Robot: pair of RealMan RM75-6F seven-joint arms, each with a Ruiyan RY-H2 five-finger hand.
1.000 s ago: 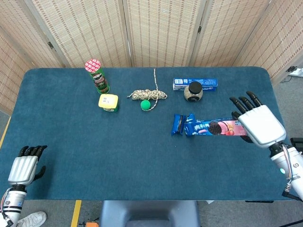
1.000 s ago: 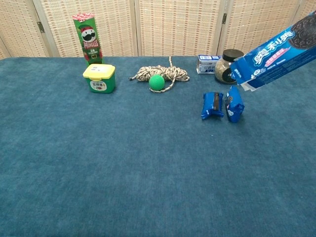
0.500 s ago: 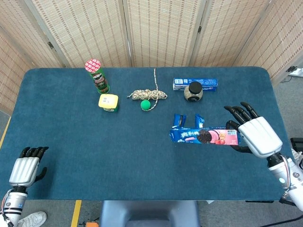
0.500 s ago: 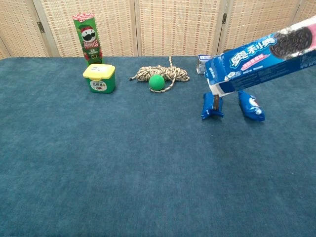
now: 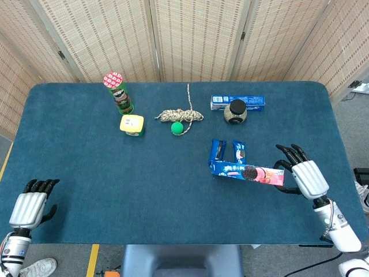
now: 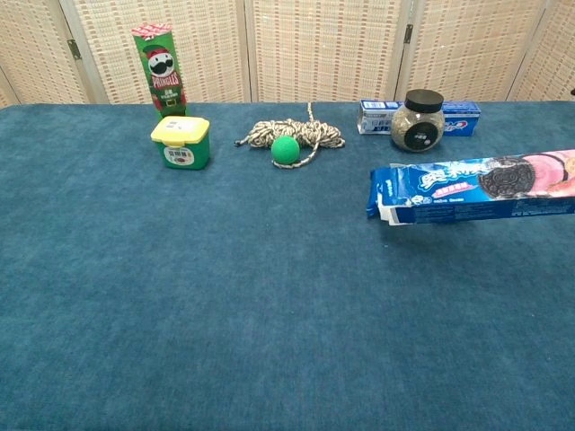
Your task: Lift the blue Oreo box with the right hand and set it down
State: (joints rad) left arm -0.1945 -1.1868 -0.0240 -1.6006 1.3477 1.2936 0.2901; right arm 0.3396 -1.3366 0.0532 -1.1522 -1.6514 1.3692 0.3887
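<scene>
Oreo box [image 5: 247,172] hangs nearly level above the table [image 5: 115,173], long and blue, its right end gripped in the right robot hand [image 5: 302,178], whose fingers wrap that end while the rest juts left toward the table's middle. In the chest view the box [image 6: 472,189] shows a gap of table beneath it. Half a second ago it was tilted and higher; now it is lower, flatter and nearer the robot. Two small blue packets [image 5: 229,151] lie just behind it. The left robot hand [image 5: 27,205] rests at the near left edge, fingers curled, holding nothing.
</scene>
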